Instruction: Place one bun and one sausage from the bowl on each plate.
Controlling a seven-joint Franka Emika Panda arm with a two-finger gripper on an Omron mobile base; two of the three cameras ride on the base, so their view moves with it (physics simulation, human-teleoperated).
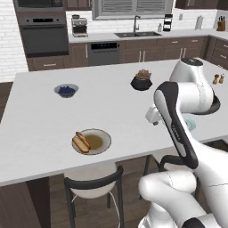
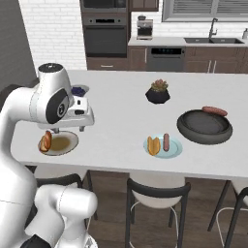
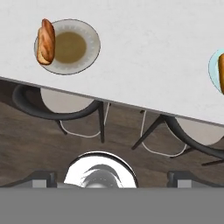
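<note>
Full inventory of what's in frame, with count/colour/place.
buns: two, orange-tan; one on the blue plate, one on the grey-rimmed plate's edge
sausages: two, reddish-brown; one beside the bun on the blue plate, one on the dark bowl's far rim
plates: two; light blue, grey-rimmed with brownish centre, both near the counter's front edge
dark bowl: one, nearly black, right of the blue plate
berry bowl: one, grey, blue berries
plant pot: one, black, mid-counter
shakers: two, small, brownish
stools: at least three, dark frames, pale seats
gripper: one, white, dark fingers open, empty, high up, off to the side of the grey-rimmed plate
</note>
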